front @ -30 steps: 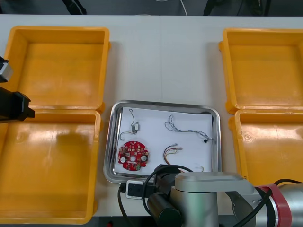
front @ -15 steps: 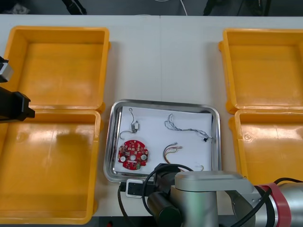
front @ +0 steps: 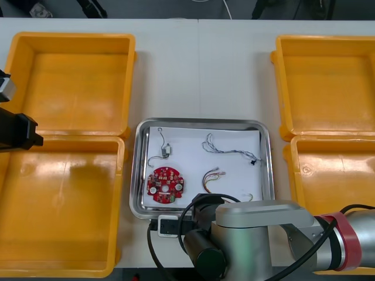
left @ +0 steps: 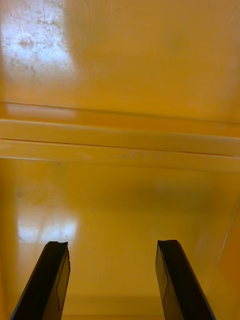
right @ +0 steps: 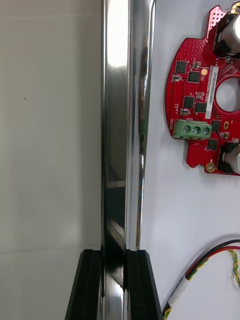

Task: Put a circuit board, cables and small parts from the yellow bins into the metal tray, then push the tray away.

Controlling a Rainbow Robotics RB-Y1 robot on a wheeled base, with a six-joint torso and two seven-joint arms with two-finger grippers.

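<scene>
Two left bins [front: 73, 82] sit at the left side of the table [front: 199, 70], one behind the other. The left gripper [front: 23, 132] hangs over the wall where these two bins meet. In the left wrist view, the left gripper [left: 111, 245] has its fingers [left: 55, 275] spread wide over the bin floor.

The tray [front: 136, 170] lies in the middle of the table, between the bins, and it is white inside. In it, from left to right, lie the red board [front: 166, 186], the small part [front: 166, 150] on its thin wire behind the board, the red and yellow cable [front: 212, 177], and the blue and white cable [front: 234, 153] at the back.

The right arm [front: 258, 234] covers the tray's near edge. In the right wrist view, the right gripper [right: 114, 252] pinches the tray's shiny rim [right: 117, 100], one finger [right: 90, 285] on each side. The board [right: 205, 100] lies just inside the rim.

Two right bins [front: 325, 88] sit at the right side.
</scene>
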